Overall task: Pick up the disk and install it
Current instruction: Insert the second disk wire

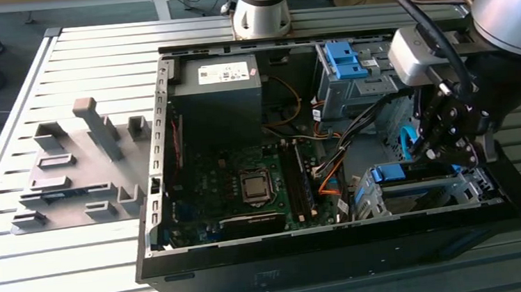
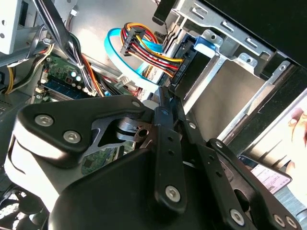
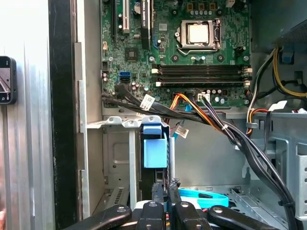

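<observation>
I judge the disk stiff, dense and shock-sensitive, best taken by its blue frame. It stands on edge in the metal drive cage of the open computer case. My gripper sits right over it, fingers narrowed, seemingly pinching its edge.

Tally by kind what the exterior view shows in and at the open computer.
Computer case: 1
Grey power box: 1
Blue brackets: 2
Gripper: 1
Total: 5
</observation>
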Motion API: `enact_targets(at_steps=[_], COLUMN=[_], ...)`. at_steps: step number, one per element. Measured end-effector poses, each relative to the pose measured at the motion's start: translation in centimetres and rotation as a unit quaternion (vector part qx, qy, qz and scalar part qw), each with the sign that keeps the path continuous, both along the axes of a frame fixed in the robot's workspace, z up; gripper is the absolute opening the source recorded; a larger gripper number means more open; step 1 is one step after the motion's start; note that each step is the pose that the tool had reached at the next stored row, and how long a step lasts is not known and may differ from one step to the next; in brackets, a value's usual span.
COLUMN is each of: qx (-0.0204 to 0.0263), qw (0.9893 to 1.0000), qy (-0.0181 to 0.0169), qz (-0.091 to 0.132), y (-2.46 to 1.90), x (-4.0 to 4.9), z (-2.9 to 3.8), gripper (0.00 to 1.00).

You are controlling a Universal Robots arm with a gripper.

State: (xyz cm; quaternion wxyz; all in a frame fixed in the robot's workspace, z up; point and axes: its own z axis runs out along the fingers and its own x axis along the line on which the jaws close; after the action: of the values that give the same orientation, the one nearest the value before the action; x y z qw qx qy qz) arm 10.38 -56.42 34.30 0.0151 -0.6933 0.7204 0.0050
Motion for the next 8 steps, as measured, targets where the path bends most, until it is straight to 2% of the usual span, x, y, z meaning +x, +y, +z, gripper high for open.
enact_targets(at_steps=[8], qx=[-0.0001], qw=[1.0000], qy=[0.0000], qz=[0.000], y=[-0.03], x=[0.02], z=[-0.28], gripper=[0.16])
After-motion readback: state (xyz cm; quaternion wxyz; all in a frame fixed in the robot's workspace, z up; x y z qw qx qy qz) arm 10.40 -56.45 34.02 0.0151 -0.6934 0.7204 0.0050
